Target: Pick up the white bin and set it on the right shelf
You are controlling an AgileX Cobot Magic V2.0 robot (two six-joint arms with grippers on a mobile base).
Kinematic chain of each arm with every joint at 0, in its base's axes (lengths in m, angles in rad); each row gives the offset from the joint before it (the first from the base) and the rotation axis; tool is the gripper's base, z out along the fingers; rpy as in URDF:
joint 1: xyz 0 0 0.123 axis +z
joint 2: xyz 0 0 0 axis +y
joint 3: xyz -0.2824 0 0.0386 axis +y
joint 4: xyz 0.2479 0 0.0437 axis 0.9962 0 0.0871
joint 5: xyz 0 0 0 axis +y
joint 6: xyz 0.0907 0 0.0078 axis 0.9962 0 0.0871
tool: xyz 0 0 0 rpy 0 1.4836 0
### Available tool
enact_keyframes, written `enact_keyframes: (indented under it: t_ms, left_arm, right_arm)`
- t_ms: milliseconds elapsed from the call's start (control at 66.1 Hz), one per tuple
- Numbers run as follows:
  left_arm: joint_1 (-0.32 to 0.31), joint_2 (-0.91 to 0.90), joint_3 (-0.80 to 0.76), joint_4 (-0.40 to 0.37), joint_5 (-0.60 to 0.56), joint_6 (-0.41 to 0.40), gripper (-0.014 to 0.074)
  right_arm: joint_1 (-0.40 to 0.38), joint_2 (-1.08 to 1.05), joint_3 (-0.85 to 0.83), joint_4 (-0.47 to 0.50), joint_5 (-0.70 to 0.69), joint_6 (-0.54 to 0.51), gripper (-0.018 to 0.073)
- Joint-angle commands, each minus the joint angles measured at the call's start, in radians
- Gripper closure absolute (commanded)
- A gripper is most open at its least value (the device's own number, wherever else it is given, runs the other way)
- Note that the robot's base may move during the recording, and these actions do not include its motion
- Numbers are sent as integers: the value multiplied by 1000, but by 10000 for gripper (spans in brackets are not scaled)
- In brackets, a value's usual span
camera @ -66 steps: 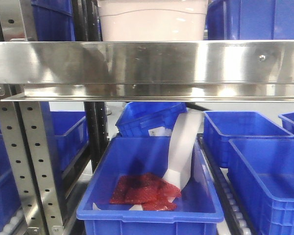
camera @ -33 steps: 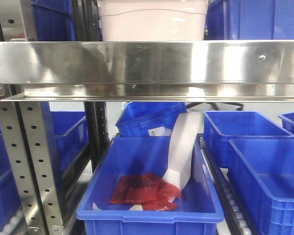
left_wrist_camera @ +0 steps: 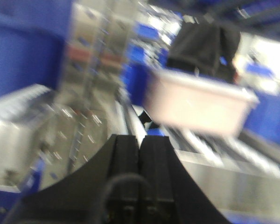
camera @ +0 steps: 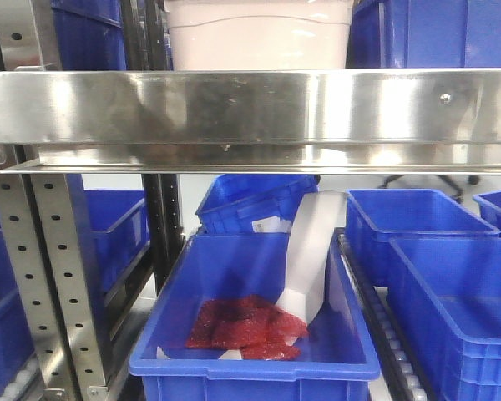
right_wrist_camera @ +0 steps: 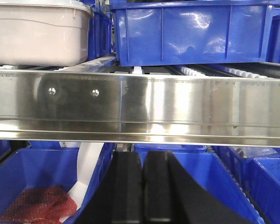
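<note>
— Where is the translucent pinkish-white plastic bin [right_wrist_camera: 37, 35] sitting?
— On the rollers behind the shiny stainless-steel shelf rail [right_wrist_camera: 140, 109], up and left of the right gripper [right_wrist_camera: 142, 179]. Both grippers' jaws are resting together, the left gripper [left_wrist_camera: 139, 161] aiming blurrily toward it.

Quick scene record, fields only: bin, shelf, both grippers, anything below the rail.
white bin: on the upper rack level, behind the steel rail, between blue bins
right shelf: shiny front rail, perforated uprights
left gripper: shut, empty, view blurred
right gripper: shut, empty, below the rail
below rail: blue bin holding red mesh bags and a white strip
</note>
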Motion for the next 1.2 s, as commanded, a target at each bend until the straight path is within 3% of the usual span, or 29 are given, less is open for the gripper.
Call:
enact_keyframes:
  t_ms: [0,45,91,121,197,288,454,575,757,1059,1180]
  left_arm:
    - [-31,-15,5,99,22,-62,722]
    - [-35,-28,15,225,34,-183,722]
    - [-37,-43,16,381,47,-348,722]
    - [-37,-50,16,525,47,-493,722]
    - [-37,-61,16,776,47,-728,722]
    - [-37,-75,39,957,5,-857,722]
    - [-39,-105,181,1075,-296,-871,722]
    - [-39,-112,276,1113,-402,-921,722]
    - [-39,-114,311,1182,-380,-966,722]
    - [-39,-250,311,1187,-189,-962,722]
    - [-53,-247,311,1174,-175,-962,722]
  right_arm:
    - [2,-18,1,-9,-80,2,491]
    - [2,-18,1,-9,-80,2,491]
    - [2,-18,1,-9,-80,2,491]
    - [2,-18,1,-9,-80,2,491]
    - [2,-18,1,-9,-80,2,491]
    - [2,-18,1,-9,-80,2,491]
    - [2,-18,1,-9,-80,2,491]
    - [2,-18,1,-9,-80,2,491]
    - [2,-18,1,-9,-80,2,491]
    - [2,-18,1,-9,-80,2,491]
    - [2,-17,1,-9,-80,2,491]
